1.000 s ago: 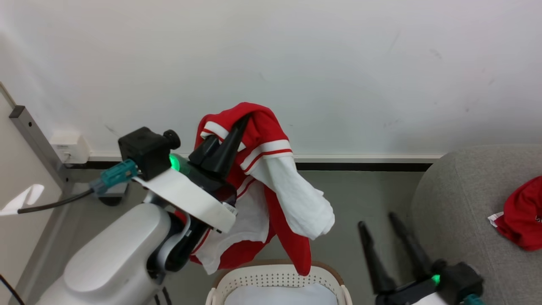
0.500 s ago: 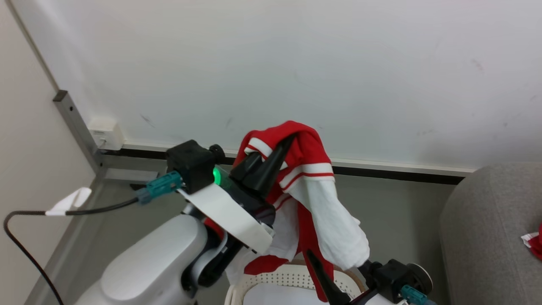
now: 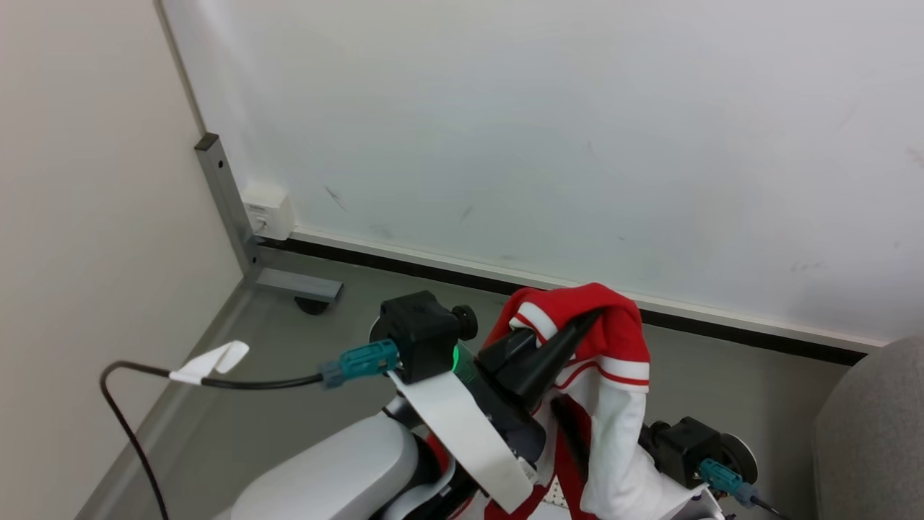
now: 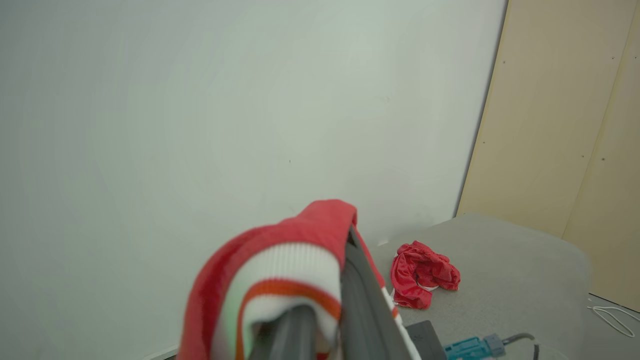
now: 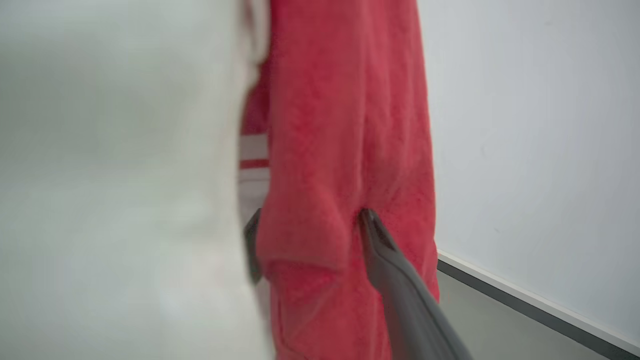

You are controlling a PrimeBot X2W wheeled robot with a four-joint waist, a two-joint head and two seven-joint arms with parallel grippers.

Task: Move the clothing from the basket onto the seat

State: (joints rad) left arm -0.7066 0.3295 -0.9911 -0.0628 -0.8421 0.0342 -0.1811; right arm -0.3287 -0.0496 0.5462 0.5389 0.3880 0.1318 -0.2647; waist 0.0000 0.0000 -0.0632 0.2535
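**Garment held aloft, second grip not yet made**

A red-and-white garment point(image 3: 613, 347) is held high by the left gripper point(image 3: 585, 321). Its two dark fingers are clenched on a banded hem, and the rest of the cloth hangs down to the near edge of the head view. A sliver of perforated white beneath it is taken to be the basket point(image 3: 554, 495). In its own wrist view, the right gripper point(image 5: 307, 220) is seen with its fingers standing apart on either side of a red fold. No squeeze has yet been made there.

The seat point(image 3: 873, 433) lies well to the right, and a second red garment point(image 4: 422, 272) is already crumpled on it.

Several faults can be foreseen:

- **Slipping:** only a hem is pinched on the left and the fabric looks thin. The load could slip free if the arm is swung quickly.
- **Shallow catch:** if the right fingers close on the outer layer alone, that hold could be shed once the arms are drawn apart.
- **Snagging or dragging:** the long white sleeve hangs just beside the right wrist housing, where it could be snagged or wound round. A low carry could let the hanging end drag on the basket rim or the floor.
- **Short release:** the seat sits at the far right edge of the head view, so a release made short of it could drop the cloth on the floor.
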